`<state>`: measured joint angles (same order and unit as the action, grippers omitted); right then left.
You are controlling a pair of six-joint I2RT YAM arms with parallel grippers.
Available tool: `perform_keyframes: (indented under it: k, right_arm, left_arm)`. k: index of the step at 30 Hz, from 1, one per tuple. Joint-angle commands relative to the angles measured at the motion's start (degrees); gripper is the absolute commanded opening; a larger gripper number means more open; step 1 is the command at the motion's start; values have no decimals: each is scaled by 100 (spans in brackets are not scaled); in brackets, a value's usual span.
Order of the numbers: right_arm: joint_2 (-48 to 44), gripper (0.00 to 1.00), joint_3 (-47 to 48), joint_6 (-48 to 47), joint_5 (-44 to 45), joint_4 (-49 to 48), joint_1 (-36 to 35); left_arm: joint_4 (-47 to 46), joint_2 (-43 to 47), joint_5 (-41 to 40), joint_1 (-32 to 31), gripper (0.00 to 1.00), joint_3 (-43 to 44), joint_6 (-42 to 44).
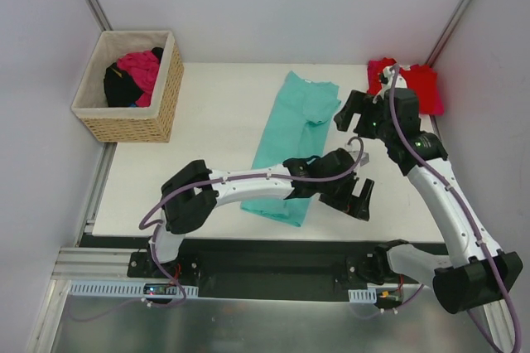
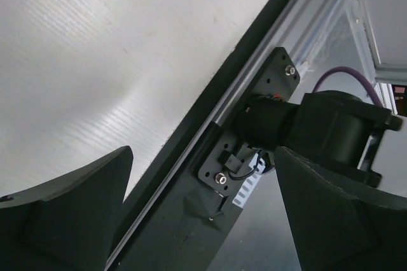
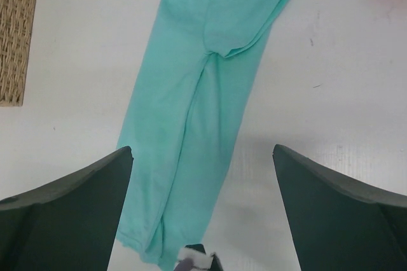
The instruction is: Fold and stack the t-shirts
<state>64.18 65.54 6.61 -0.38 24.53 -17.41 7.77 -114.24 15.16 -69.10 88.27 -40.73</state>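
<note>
A long folded strip of teal cloth t-shirt (image 1: 291,142) lay in the middle of the flat white table (image 1: 207,137), running from the frame's upper centre down toward the table's lower edge. A folded red cloth t-shirt (image 1: 418,88) sat at the table's upper right corner. A rectangular woven wicker basket (image 1: 137,125) stood at the upper left, holding a crumpled magenta-pink shirt (image 1: 142,67) to the right of a black cloth (image 1: 120,86). The left gripper (image 1: 358,197) hung just right of the teal shirt's lower end. The right gripper (image 1: 354,117) hovered between the two shirts on the table.

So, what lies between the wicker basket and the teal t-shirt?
Nothing: only bare white table separates the basket from the teal t-shirt, as the top external and right wrist views both show.
</note>
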Motion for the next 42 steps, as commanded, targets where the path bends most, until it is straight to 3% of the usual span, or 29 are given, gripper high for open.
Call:
perform_keyframes:
  k: [1, 5, 11, 16, 20, 28, 35, 42]
  right_arm:
    - [-249, 97, 161, 32, 214, 402, 150]
    - [-222, 97, -110, 261, 249, 561, 150]
    - [-503, 97, -1024, 350, 100, 193, 150]
    - [-74, 97, -1359, 648, -970, -615, 133]
    - [673, 97, -1062, 771, -1683, -1143, -236]
    - [2481, 97, 203, 938, -1710, -1530, -1466]
    - [3818, 97, 1152, 1272, -2053, -1900, -1783]
    - [4664, 97, 1208, 1518, -2045, -2181, -2117]
  left_arm:
    - [119, 637, -231, -43, 95, 70, 592]
    - [601, 1892, -1013, 378, 96, -809, 628]
    - [796, 3703, -1383, 1449, 96, -2848, 268]
    - [963, 4584, -1481, 2312, 97, -3815, 162]
    - [1139, 5155, -1656, 2910, 98, -4124, 109]
    - [1288, 5588, -1551, 3991, 98, -4713, -93]
    - [1288, 5701, -1525, 4167, 98, -4942, -84]
    - [1306, 5851, -1525, 4405, 98, -5039, 21]
